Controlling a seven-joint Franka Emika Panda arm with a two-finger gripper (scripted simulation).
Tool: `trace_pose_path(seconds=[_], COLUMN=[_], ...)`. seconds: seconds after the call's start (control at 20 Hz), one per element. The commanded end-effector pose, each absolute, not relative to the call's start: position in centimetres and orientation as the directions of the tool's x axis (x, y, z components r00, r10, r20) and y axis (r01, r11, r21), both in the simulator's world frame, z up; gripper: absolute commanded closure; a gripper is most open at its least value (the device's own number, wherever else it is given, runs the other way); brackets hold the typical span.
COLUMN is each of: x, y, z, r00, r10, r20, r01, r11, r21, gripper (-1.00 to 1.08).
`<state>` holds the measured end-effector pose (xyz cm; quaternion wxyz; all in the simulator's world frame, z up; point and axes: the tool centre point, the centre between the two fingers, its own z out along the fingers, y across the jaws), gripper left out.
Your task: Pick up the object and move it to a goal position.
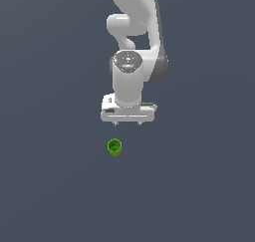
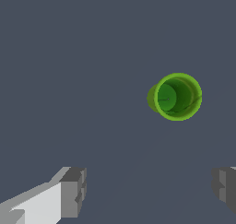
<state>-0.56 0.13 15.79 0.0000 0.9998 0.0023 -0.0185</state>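
On my wrist view the nearest things are the two grey fingers (image 2: 73, 191), one at each lower corner of the frame, with a wide stretch of bare floor between them. So I read the gripper (image 2: 150, 191) as spread fully apart and holding nothing. Beyond the fingers, the green cup (image 2: 177, 97) stands upright, mouth toward the camera. I can look straight down into its hollow and see the darker green base inside the bright rim. It lies ahead of the finger line and nearer the finger at the lower right corner than the other, not between them.

The exterior view gives me what the wrist camera cannot: the whole arm (image 1: 134, 42). There the cup (image 1: 114, 147) is a small green ring on the dark grey floor (image 1: 50, 186), in front of the gripper (image 1: 127, 122) and slightly toward the exterior view's left of its centre, clearly apart from it. The cup's interior is barely readable at this size.

The white hand points straight down, its broad crossbar level, and the two short fingertips show as small nubs below it. Behind it the wrist rises vertically, and the upper links curve back and up out of the frame's top edge.
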Motion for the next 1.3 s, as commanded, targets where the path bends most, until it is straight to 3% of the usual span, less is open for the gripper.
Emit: trace_pose_path(seconds=[0.0,0.7,1.25], x=[-0.1,4.5,5.2], y=[-0.3,-5.2,-6.2], z=[15.4,10.4,9.2], r00=[0.999,1.0,1.0], r10=[0.003,-0.009,-0.012], r20=[-0.035,-0.006,-0.002], r01=[0.003,-0.009,-0.012], r11=[-1.0,-1.0,-1.0], r21=[0.0,0.0,0.0], gripper=[-0.92,-0.92,-0.92])
